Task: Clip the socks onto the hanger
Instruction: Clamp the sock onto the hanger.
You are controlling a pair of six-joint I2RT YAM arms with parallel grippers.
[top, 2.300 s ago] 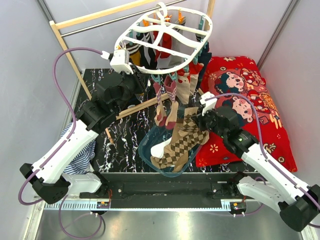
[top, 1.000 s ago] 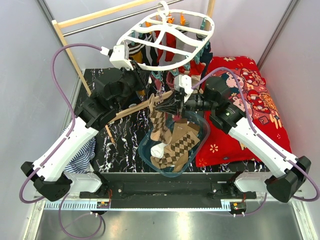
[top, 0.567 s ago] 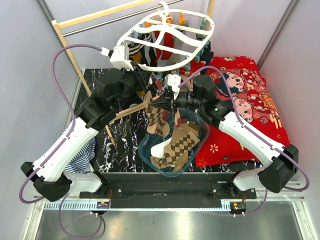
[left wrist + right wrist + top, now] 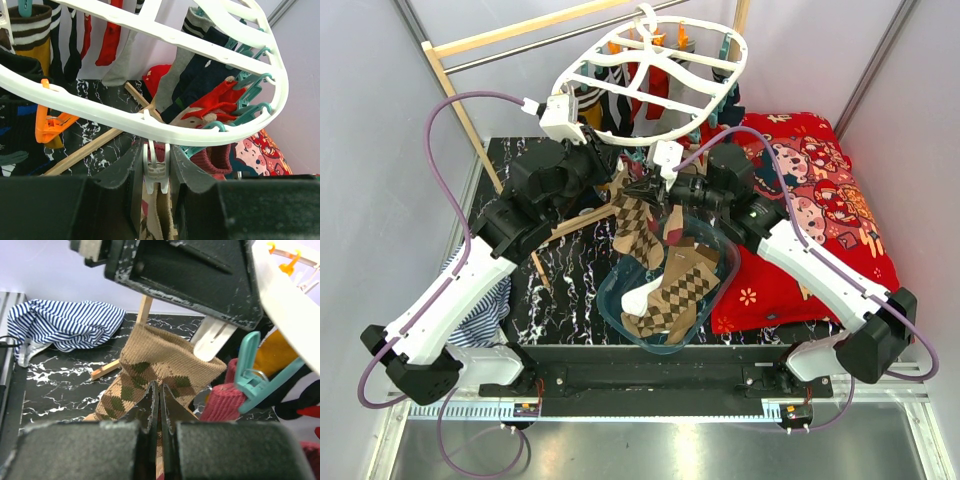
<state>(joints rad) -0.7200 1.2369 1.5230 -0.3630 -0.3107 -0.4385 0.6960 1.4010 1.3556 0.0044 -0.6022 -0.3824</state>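
Note:
The white oval hanger (image 4: 650,75) hangs from the rod with several socks (image 4: 645,95) clipped under it. Its rim (image 4: 150,122) crosses the left wrist view. My left gripper (image 4: 618,168) (image 4: 156,167) is shut on a white clip (image 4: 156,172) at the hanger's near rim. My right gripper (image 4: 647,188) (image 4: 159,390) is shut on a tan-brown argyle sock (image 4: 638,225) (image 4: 150,365). It holds the sock's cuff up against that clip (image 4: 212,340). The cuff shows just under the clip's tips in the left wrist view. More argyle socks (image 4: 675,295) lie in the tub.
A clear bluish tub (image 4: 720,262) sits below the grippers. A red cartoon cushion (image 4: 810,200) lies right. A blue-white striped cloth (image 4: 480,310) (image 4: 65,325) lies left. A wooden rack (image 4: 460,100) with a metal rod carries the hanger. Teal clips (image 4: 250,372) and a maroon sock (image 4: 222,400) hang beside the cuff.
My right gripper has lifted the argyle sock from over the tub up and left to the clip. My left gripper has stayed at the hanger's near rim.

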